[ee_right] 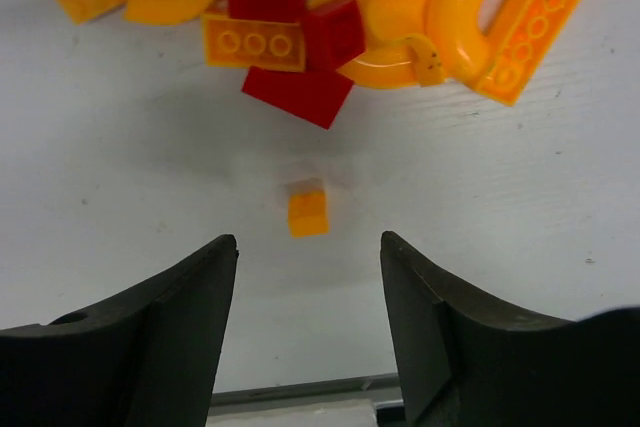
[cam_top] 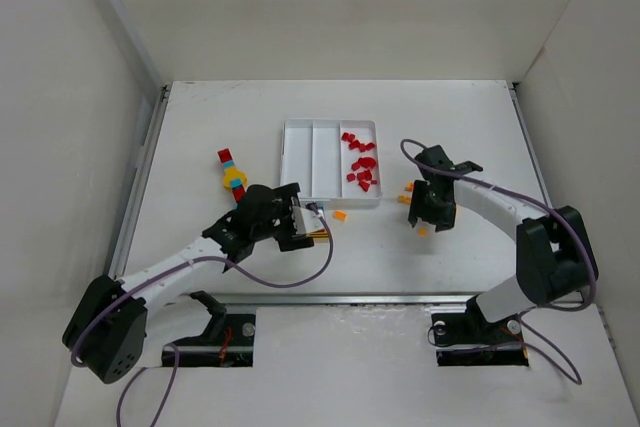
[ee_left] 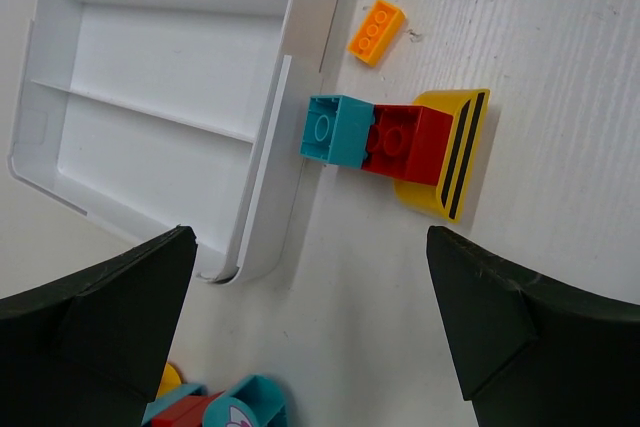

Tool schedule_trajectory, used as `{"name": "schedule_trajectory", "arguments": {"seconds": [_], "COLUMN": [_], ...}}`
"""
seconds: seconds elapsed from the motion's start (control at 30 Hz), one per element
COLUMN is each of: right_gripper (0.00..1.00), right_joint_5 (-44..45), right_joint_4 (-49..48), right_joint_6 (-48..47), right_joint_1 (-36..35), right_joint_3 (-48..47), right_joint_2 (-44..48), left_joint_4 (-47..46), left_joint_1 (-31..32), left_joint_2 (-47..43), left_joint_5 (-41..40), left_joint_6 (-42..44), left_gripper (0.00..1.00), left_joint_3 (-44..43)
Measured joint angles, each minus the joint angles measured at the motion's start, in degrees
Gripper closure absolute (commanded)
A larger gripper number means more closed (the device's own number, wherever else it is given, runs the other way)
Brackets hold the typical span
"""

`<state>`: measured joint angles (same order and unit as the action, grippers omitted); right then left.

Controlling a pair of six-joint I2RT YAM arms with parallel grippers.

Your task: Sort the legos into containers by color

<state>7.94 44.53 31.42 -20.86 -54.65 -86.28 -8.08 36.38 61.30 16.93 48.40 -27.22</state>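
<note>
The white tray (cam_top: pixel 298 162) has three long compartments; the right one holds several red legos (cam_top: pixel 360 162), the other two are bare. My left gripper (cam_top: pixel 306 220) is open and empty at the tray's near left corner. In the left wrist view, a teal, red and yellow clump (ee_left: pixel 395 142) lies ahead of the open gripper (ee_left: pixel 310 317) beside the tray wall (ee_left: pixel 270 157), with an orange brick (ee_left: pixel 377 30) beyond. My right gripper (cam_top: pixel 430 215) is open over a small orange brick (ee_right: pixel 307 213). Orange and red pieces (ee_right: pixel 330 32) lie beyond it.
A red, teal and yellow stack (cam_top: pixel 232 175) lies left of the tray; its end shows at the bottom of the left wrist view (ee_left: pixel 215 407). A loose orange brick (cam_top: pixel 340 215) lies in front of the tray. White walls enclose the table on three sides.
</note>
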Motion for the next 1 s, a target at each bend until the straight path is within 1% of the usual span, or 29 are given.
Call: {"name": "schedule_trajectory", "arguments": {"seconds": [0.03,0.13,0.23,0.3,0.33,0.47,0.5,0.57,0.6,0.77,0.87,0.93,1.0], "right_gripper": [0.41,0.49,0.52,0.56,0.56,0.65,0.74,0.87,0.99,1.0,1.0,1.0,1.0], "right_joint_5": [0.0,-0.3,-1.1,-1.5,-1.7,-1.9,-1.9,-1.9,-1.9,-2.7,-2.6,-2.6,-2.6], "right_joint_4": [0.0,-0.6,-2.2,-3.4,-3.7,-4.0,-4.0,-4.2,-4.3,-4.7,-4.0,-4.1,-5.4], "right_joint_6": [0.5,1.0,1.1,1.1,1.1,1.2,1.2,1.1,1.3,0.3,-1.3,-2.5,-4.1], "right_joint_1": [0.4,1.5,1.7,1.7,1.7,1.7,1.7,1.7,1.7,1.5,-1.1,-4.3,-7.4], "right_joint_3": [0.7,1.4,1.8,2.4,2.9,3.4,3.4,3.4,3.4,3.3,1.2,-2.8,-9.0], "right_joint_2": [0.2,-0.4,-2.3,-3.5,-3.8,-3.9,-3.9,-3.9,-3.9,-3.0,-0.2,1.3,1.4], "left_joint_4": [0.0,-0.9,-1.5,-1.9,-2.1,-2.4,-2.4,-2.6,-2.7,-2.8,-3.4,-6.6,-11.4], "left_joint_1": [0.0,0.0,0.0,0.0,0.0,0.0,0.0,0.0,0.0,0.0,0.0,0.0,0.2], "left_joint_2": [-0.1,-0.7,-1.3,-1.6,-1.6,-1.6,-1.6,-1.6,-1.6,-1.8,-2.0,-2.1,-2.1], "left_joint_5": [0.0,0.0,0.0,0.0,0.0,0.0,0.0,-0.1,-0.2,-0.4,-1.2,-4.5,-9.9], "left_joint_6": [-0.1,-0.6,-0.9,-1.0,-1.0,-1.1,-1.1,-1.1,-1.1,-1.4,-3.0,-7.4,-13.0], "left_gripper": [0.0,0.0,0.0,0.0,0.0,0.0,0.0,0.0,0.0,0.0,0.0,0.0,0.0], "left_joint_3": [0.0,0.2,0.2,0.2,0.2,0.2,0.2,0.4,0.5,0.6,0.7,1.6,3.7]}}
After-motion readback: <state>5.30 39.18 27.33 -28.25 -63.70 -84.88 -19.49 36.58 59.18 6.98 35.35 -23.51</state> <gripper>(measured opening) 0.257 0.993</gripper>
